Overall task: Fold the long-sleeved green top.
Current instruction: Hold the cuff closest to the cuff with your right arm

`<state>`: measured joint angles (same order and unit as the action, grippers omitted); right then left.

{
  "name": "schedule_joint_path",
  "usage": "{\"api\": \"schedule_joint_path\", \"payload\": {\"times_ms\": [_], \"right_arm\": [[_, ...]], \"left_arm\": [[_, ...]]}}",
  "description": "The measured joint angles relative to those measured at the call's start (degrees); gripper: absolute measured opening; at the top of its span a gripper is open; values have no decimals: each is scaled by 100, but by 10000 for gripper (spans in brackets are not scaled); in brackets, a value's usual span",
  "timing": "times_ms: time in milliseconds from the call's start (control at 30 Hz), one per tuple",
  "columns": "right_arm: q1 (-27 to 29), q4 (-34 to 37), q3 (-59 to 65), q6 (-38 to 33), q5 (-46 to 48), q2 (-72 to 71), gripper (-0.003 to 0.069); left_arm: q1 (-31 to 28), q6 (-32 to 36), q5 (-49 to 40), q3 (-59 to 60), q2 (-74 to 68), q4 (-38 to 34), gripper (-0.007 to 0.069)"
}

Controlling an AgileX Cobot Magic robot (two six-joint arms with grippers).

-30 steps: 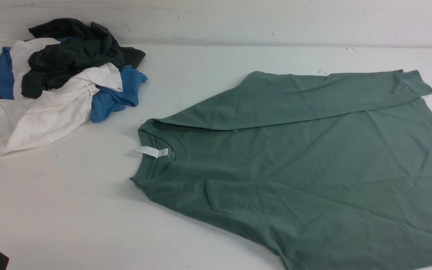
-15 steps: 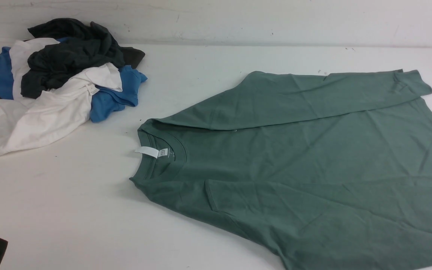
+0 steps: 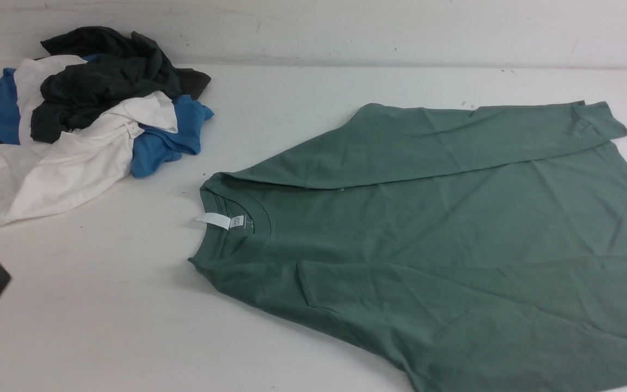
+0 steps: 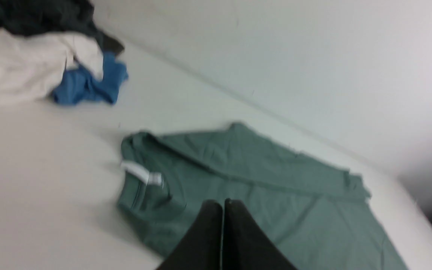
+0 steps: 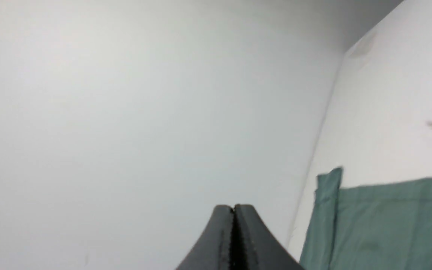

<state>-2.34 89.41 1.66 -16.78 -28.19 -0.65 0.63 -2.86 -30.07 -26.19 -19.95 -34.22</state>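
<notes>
White tabletop [image 3: 101,305] carries the green long-sleeved top [image 3: 455,245], flat on the right half, collar facing left, far sleeve folded across the body. A clothes pile [image 3: 74,120] lies far left. Left hand [image 4: 222,204] and right hand [image 5: 234,208] are closed, apparently empty.

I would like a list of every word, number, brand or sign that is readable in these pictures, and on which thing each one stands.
No text can be read in any view.
White neck label on the green long-sleeved top: no print visible.
Small grey tag beside it: print too small to read.
Small white tag on the white garment: print too small to read.
</notes>
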Motion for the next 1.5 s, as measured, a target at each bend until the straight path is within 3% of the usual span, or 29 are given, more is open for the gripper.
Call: {"api": "schedule_joint_path", "payload": {"times_ms": [100, 233, 433, 500, 567, 600, 667, 733, 800, 833, 867, 967, 1167, 1200, 1267, 1333, 1500], "right_arm": [[0, 338, 0, -478, -128, 0, -15], [0, -208, -194, -603, 750, 0, -15], [0, -3551, -2429, -1000, 3200, 319, -15], [0, -3918, -2888, -949, 3730, 605, -15], [0, -4825, -3813, -503, 5281, 1390, -15], [0, -4902, -3879, -457, 5281, 1465, -15], [0, -6061, -4567, 172, 7173, 2572, -14], [0, -7137, -4820, 584, 8040, 3250, -13], [0, -8307, -4890, 1178, 8588, 3894, -13], [0, -8419, -4892, 1237, 8663, 3951, -13], [0, -9243, -4894, 1770, 8886, 4380, -13], [14, -10236, -4914, 2553, 9112, 5031, -13], [753, -10527, -5072, 2884, 9095, 6192, -13], [1224, -10376, -5204, 2781, 9026, 6524, -13], [1557, -10179, -5305, 2670, 8978, 6760, -13], [2410, -9620, -5564, 2291, 8798, 7221, -13], [3276, -8978, -5842, 1834, 8277, 7940, -13]], "left_arm": [[0, 352, -938, -400, -831, 5, -4], [0, 750, -1669, -959, -1731, 24, -4], [0, 985, -1969, -1938, -3089, -261, -4], [0, 1001, -1992, -2052, -3255, -275, -4], [0, 1016, -2146, -2285, -3644, -300, -4], [0, 1016, -2159, -2297, -3671, -300, -4], [0, 1046, -2362, -2370, -3963, -302, -4], [0, 1154, -2485, -2375, -4132, -302, -4], [0, 1285, -2585, -2375, -4264, -302, -4], [0, 1296, -2588, -2375, -4276, -302, -4], [0, 1412, -2591, -2375, -4369, -302, -4], [1, 1583, -2597, -2375, -4464, -297, -4], [6, 1732, -2591, -2375, -4597, -291, -4], [6, 1744, -2591, -2375, -4615, -291, -4], [6, 1742, -2591, -2375, -4628, -291, -4], [6, 1745, -2591, -2375, -4635, -291, -4], [6, 1758, -2591, -2375, -4635, -291, -3]]}}
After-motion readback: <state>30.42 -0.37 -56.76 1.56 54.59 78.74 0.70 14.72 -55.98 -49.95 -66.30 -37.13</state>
